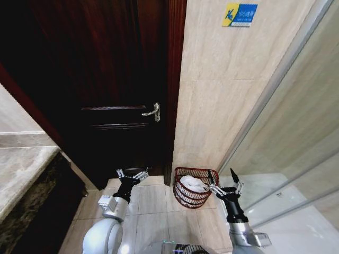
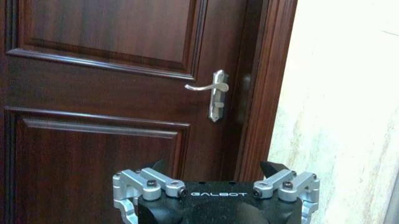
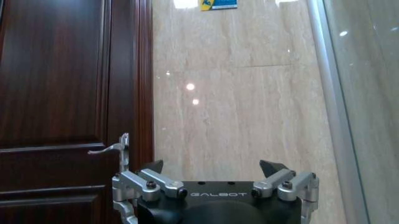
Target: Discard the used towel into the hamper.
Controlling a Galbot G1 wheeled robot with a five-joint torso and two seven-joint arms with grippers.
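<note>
Beige wall tiles and a dark door (image 1: 106, 79) back the head view: the hamper (image 1: 193, 187) stands on the floor with the towel (image 1: 193, 183) already inside, so the job looks done. Right gripper (image 1: 223, 179), fingers spread and empty, hangs just beside its rim; left gripper (image 1: 132, 174) is spread too.

Left wrist view: spread fingertips (image 2: 156, 166) face the door handle (image 2: 214, 93).

Right wrist view: spread, empty fingertips (image 3: 272, 166) face the tiled wall (image 3: 243, 102).

We see a pale tiled floor (image 1: 153, 203); on it the hamper (image 1: 192, 187) stands against the beige wall, beside the dark door, a white towel (image 1: 193, 183) inside.
</note>
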